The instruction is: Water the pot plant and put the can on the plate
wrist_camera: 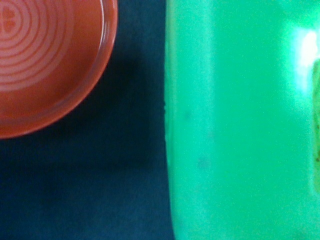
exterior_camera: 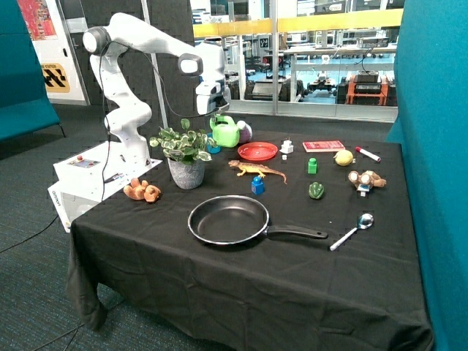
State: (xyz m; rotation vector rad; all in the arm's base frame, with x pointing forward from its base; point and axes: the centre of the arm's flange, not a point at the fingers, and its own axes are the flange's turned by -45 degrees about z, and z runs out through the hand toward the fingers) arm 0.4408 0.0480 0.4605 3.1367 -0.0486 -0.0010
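The light-green watering can [exterior_camera: 227,134] is at the back of the table, between the pot plant [exterior_camera: 186,157] and the red plate [exterior_camera: 257,151]. My gripper [exterior_camera: 218,115] is right on top of the can, at its handle. In the wrist view the can [wrist_camera: 240,125] fills one side from very close, and part of the plate [wrist_camera: 45,60] shows on the black cloth beside it. The plate has nothing on it. The plant stands upright in its grey pot. I cannot tell whether the can rests on the cloth or hangs just above it.
A black frying pan [exterior_camera: 228,219] lies at the front middle. An orange lizard toy [exterior_camera: 256,170] and a blue block [exterior_camera: 257,186] lie in front of the plate. A dark green pepper toy [exterior_camera: 316,190], a lemon [exterior_camera: 344,157] and a spoon [exterior_camera: 352,230] lie further along.
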